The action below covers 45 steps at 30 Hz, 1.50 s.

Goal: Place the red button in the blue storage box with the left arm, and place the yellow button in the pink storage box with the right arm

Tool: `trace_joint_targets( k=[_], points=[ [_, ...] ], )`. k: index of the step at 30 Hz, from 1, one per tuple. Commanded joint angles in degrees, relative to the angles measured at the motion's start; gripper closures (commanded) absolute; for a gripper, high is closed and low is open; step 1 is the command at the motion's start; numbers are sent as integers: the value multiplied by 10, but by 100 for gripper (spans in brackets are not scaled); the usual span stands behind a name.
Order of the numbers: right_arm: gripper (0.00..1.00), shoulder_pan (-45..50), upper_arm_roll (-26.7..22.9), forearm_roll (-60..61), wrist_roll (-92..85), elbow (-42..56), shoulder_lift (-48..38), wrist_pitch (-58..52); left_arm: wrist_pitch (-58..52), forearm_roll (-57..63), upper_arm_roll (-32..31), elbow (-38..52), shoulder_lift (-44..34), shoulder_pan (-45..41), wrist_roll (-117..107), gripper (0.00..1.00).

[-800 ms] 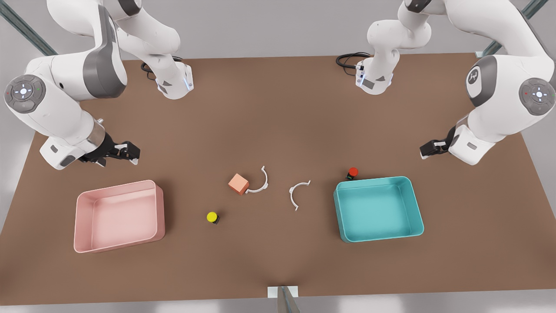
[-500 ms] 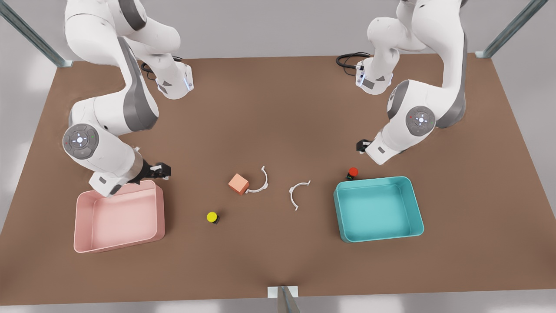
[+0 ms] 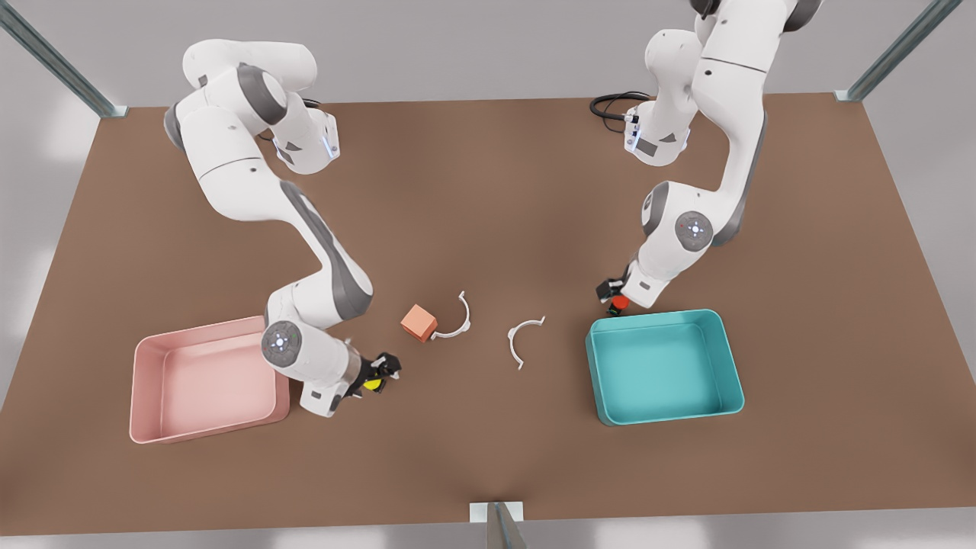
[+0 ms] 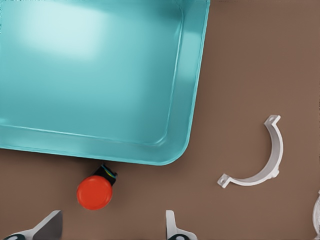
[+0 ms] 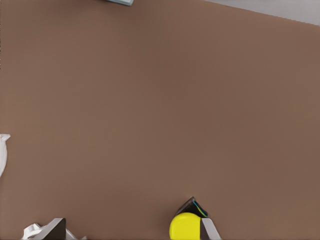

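The red button (image 3: 620,303) stands on the table just behind the blue storage box (image 3: 663,316), close to its far corner. My left gripper (image 3: 610,293) hangs over it, open; in the left wrist view the red button (image 4: 94,192) lies between the fingertips (image 4: 50,225), off to one side, next to the blue storage box (image 4: 100,75). The yellow button (image 3: 372,384) sits right of the pink storage box (image 3: 206,381). My right gripper (image 3: 381,370) is open above it; the yellow button (image 5: 186,226) lies against one fingertip (image 5: 207,230).
A salmon-orange cube (image 3: 418,322) and two white curved clips (image 3: 456,316) (image 3: 523,341) lie mid-table between the boxes. One clip (image 4: 260,160) lies near the blue box's corner. Black cables (image 3: 614,103) lie by the arm bases at the back.
Both arms have swung inward and down from the table's sides. The left gripper has arrived over the red button, the right gripper over the yellow button. Buttons and boxes have not moved.
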<state>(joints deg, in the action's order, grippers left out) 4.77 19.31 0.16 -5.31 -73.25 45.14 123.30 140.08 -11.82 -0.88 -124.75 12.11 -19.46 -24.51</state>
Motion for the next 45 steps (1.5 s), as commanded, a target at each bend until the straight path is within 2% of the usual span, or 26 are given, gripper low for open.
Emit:
trace_joint_targets(
  k=[1, 9, 15, 22, 23, 26, 27, 34, 38, 39, 41, 42, 43, 45],
  points=[
    [0, -6, 0, 27, -315, -15, 1, 51, 66, -7, 0, -2, 2, 0, -96, 0],
    [0, -26, -21, 8, -574, -28, 23, 48, 84, -6, 0, -41, 23, -1, -62, 0],
    [0, -17, -20, 6, -554, -65, 28, 51, 130, -4, 0, -35, 84, -1, -55, 0],
    [0, -27, -19, 7, -548, -84, 35, 57, 157, -6, 0, -35, 116, -1, -55, 0],
    [0, -26, -19, 7, -564, -84, 40, 64, 162, -6, 0, -37, 117, -1, -55, 1],
    [0, -25, -18, 6, -574, -84, 47, 77, 162, -6, 0, -37, 117, -1, -55, 27],
    [0, -26, -18, 6, -585, -84, 50, 80, 162, -6, 0, -37, 120, -1, -55, 29],
    [0, -25, -11, 9, -599, -82, 64, 106, 161, -6, 0, -37, 118, -1, -55, 39],
    [0, -22, -11, 10, -599, -82, 65, 119, 157, -6, 0, -81, 75, -2, -55, 39],
    [10, -22, -11, 11, -598, -83, 66, 120, 157, -6, 0, -87, 69, -2, -55, 42],
    [51, -21, -11, 11, -594, -83, 66, 118, 155, -6, 0, -91, 58, -8, -57, 45],
    [60, -21, -11, 11, -593, -83, 66, 118, 143, -6, 0, -98, 39, -9, -58, 45],
    [60, -21, -11, 11, -593, -83, 66, 117, 110, -6, 0, -98, 16, -9, -57, 45],
    [67, -20, -11, 10, -593, -83, 66, 117, 51, -3, 1, -98, -34, -9, -53, 45]
  ],
)
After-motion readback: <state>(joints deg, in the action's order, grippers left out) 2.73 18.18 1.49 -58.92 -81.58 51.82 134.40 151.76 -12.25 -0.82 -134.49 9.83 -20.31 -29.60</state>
